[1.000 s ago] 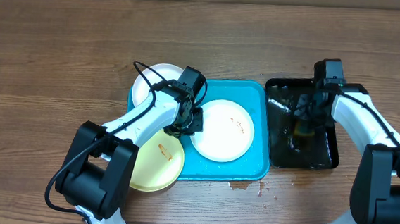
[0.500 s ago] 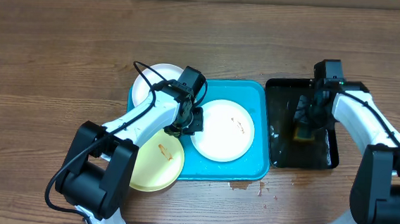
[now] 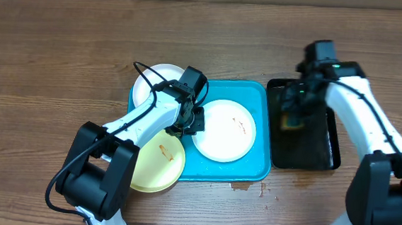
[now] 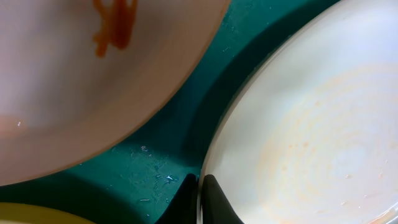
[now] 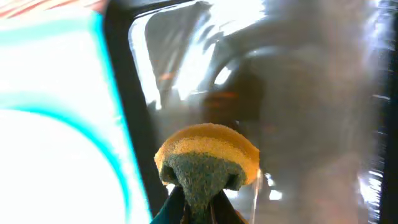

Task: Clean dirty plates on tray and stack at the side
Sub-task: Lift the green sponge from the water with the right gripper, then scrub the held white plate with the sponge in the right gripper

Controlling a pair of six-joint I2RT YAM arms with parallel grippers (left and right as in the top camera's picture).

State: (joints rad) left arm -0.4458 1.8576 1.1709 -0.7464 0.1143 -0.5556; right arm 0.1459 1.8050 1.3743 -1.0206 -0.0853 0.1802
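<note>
The turquoise tray [image 3: 247, 165] lies mid-table. A white plate [image 3: 223, 130] with faint reddish smears lies in it. My left gripper [image 3: 192, 119] is shut on this plate's left rim; in the left wrist view its fingertips [image 4: 200, 200] pinch the rim of the plate [image 4: 311, 124]. A second white plate [image 3: 153, 84] overlaps the tray's upper left corner. A pale yellow plate [image 3: 156, 165] with a red smear sits at the lower left. My right gripper [image 3: 291, 113] is shut on a yellow and green sponge [image 5: 206, 155], held over the left part of the black tray.
The narrow black tray [image 3: 312, 149] stands right of the turquoise tray, wet and shiny [image 5: 292, 93]. Small reddish-brown spills [image 3: 242, 187] lie on the wooden table below the turquoise tray. A smeared plate [image 4: 81, 81] lies close above my left fingers.
My right gripper has moved left with the sponge, from the middle of the black tray to its left side. The left arm and the plates have not moved.
</note>
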